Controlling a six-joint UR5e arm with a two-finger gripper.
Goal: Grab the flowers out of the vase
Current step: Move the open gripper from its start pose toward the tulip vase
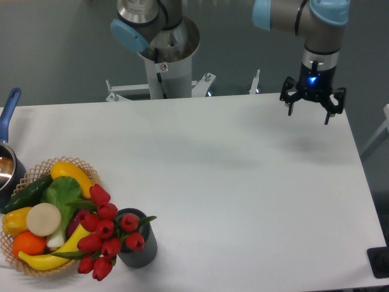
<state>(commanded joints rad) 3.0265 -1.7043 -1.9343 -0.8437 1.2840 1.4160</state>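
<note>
Red tulip buds make up the flowers, which sit in the vase near the front left corner of the table. The bunch leans out to the left over the vase's rim, so several buds hang against the wicker basket just beside it, and a green leaf pokes out to the right of the opening. The vase is dark grey and ribbed, and it stands upright on the white top.

The basket lies at the left edge, holding a yellow squash, a dark green cucumber, a leafy green, a pale round slice, an orange and a banana. A pot with a blue handle is cut off by the left side of the frame, behind the basket.

Over the back right corner of the table hangs the gripper, well apart from the flowers. Its black fingers point down and are spread wide with nothing between them. A blue light glows on its wrist. The arm's grey base stands behind the back edge.
</note>
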